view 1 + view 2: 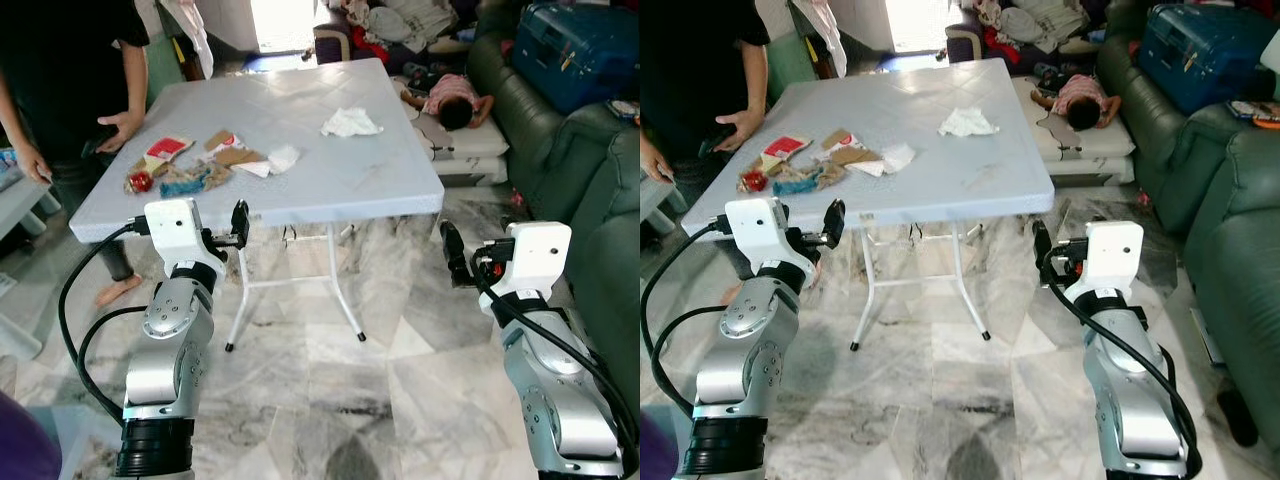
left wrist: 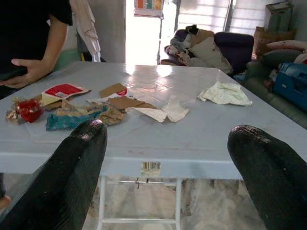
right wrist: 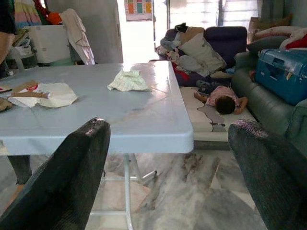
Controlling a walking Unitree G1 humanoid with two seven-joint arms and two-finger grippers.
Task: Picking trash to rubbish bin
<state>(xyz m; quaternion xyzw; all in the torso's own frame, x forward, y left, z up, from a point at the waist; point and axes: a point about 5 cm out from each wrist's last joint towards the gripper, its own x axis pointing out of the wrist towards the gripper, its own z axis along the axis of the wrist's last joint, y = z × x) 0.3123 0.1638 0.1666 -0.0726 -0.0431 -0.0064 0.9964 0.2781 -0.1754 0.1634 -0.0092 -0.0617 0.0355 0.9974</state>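
Trash lies on a pale blue folding table [image 1: 350, 185]. A crumpled white tissue [image 1: 351, 123] sits alone toward the far right. At the left lies a pile: a red packet [image 1: 168, 148], brown card pieces [image 1: 232, 156], white paper [image 1: 283, 158] and a blue wrapper [image 2: 67, 120]. My left gripper [image 1: 239, 220] is open at the table's near edge, below the pile, holding nothing. My right gripper [image 1: 452, 248] is open and empty, just off the table's near right corner. Both wrist views show the black fingers [image 3: 72, 163] spread wide.
A person in black stands at the table's left side holding a phone. Someone lies on a mattress [image 1: 455, 100] beyond the table. A green sofa [image 1: 590, 170] with a blue suitcase [image 1: 580, 45] lines the right. Marble floor [image 1: 380, 400] lies in front.
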